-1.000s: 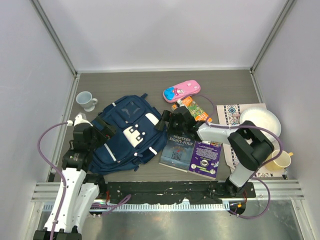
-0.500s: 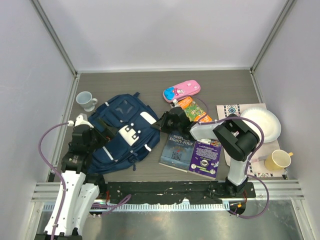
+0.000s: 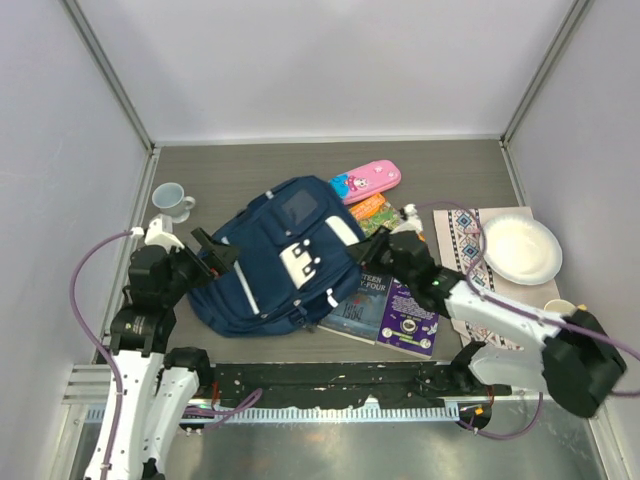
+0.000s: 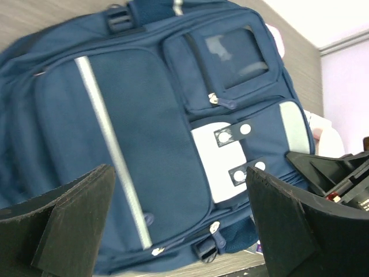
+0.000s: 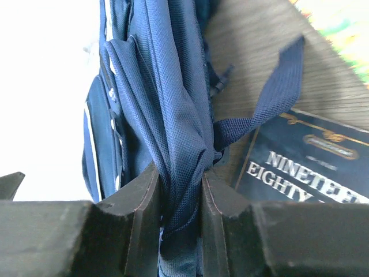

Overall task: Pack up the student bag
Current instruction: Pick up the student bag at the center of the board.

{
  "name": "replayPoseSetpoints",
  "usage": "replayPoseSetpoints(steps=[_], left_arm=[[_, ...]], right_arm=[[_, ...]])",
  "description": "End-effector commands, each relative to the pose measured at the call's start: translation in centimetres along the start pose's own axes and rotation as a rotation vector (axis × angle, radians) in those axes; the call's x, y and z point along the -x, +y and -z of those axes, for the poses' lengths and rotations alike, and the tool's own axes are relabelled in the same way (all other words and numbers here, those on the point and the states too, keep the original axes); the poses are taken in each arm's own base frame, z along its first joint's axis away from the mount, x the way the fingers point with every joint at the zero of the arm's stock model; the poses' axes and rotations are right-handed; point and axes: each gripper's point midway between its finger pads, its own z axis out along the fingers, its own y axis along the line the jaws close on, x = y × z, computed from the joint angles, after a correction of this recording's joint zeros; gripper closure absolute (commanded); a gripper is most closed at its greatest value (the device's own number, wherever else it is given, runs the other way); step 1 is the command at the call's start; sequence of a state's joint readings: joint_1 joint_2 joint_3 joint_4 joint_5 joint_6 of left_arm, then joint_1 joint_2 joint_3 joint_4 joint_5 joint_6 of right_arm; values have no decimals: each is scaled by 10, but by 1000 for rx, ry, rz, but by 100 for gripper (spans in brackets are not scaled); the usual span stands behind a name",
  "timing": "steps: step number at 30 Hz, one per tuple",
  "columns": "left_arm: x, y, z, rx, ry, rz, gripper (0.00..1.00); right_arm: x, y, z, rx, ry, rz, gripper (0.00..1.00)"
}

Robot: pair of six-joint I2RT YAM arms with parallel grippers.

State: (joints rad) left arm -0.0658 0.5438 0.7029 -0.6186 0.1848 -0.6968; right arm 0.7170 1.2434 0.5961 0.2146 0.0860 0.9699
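- Since a second ago the bag has slid and swung toward my right gripper. That gripper has drawn back to its own side with the cloth in tow, and the bag's edge now seems to lap the book.
- From above, the bag lies front face up between my two grippers. Its long axis slants from just ahead of my left gripper away to the pencil case beyond my right jaws. The end with the window pocket points away from me.
- On my left wrist view, my left jaws stand wide apart and hold nothing. The bag fills the gap just ahead of them, its pale stripe running across its width.
- On my right wrist view, my jaws are pinched on a fold of the bag's navy cloth. A strap loops off just past the tips, and the book lies to one side of them.
- I judge I am still arranging the bag: it looks zipped and nothing is packed.
- Next I should keep the right pinch steady and bring my left jaws to a zip pull. I cannot tell where the main opening lies.
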Motion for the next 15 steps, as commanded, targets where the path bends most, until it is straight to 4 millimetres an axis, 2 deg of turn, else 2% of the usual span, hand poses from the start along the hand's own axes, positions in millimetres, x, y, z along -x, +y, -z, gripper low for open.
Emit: replayPoseSetpoints(steps=[1,2,4,8,10,12,13,15], left_arm=[[15,-30,17,-121,-36,-54,0],[13,-34,18,-140,-29,-53,0],[11,-37,16,-156,-17,-54,0],[3,-35,11,-150,-6,-75,0],[-4,-39,8,-163,12,-98,0],[-10,-33,0,-122,14,-122,0],[-20,-40,-1,-143,43,-157,0],[-26,-36,-10,-92,42,-197,0]], right_arm=[[90,-2,51,-45,-412,-113,99],[96,-5,59,-47,-444,-169,99],[103,-26,75,-107,-518,-227,99],[104,-52,89,-158,-590,-343,99],[104,-55,91,-153,-602,-381,99],[100,-57,91,-157,-590,-400,99],[105,-51,93,-142,-595,-401,99],[115,-38,96,-127,-600,-390,99]])
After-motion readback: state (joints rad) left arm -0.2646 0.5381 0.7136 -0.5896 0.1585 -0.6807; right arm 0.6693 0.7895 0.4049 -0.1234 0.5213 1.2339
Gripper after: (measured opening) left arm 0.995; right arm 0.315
